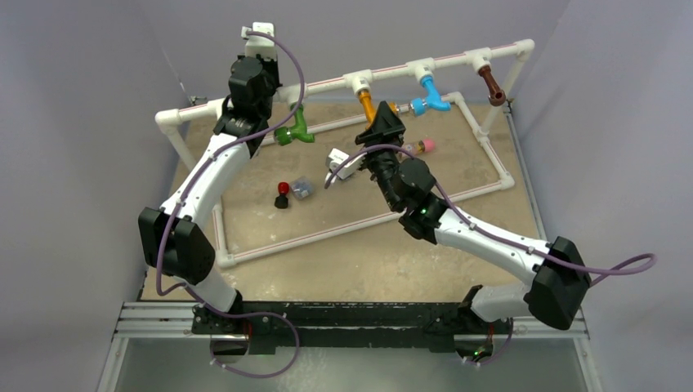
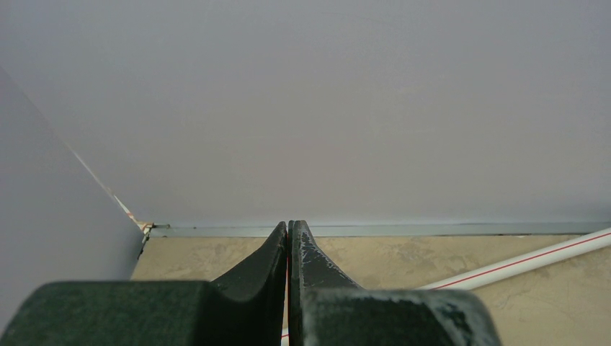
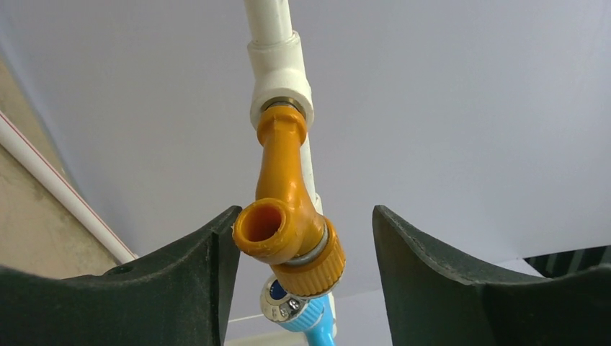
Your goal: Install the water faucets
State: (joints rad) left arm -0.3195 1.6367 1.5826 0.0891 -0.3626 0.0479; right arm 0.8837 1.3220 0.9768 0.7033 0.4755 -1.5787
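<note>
Hanging between right fingers: orange faucet

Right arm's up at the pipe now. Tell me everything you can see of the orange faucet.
The orange faucet is glossy, one-colour plastic: a curved body, an open round spout facing the right wrist camera, and a ridged collar with a metal ring. Its upper end sits in a white tee on the raised pipe, and it hangs down from there. It lies inside the open right gripper: one finger is right at the spout rim, contact unclear; the other stands clear.
</note>
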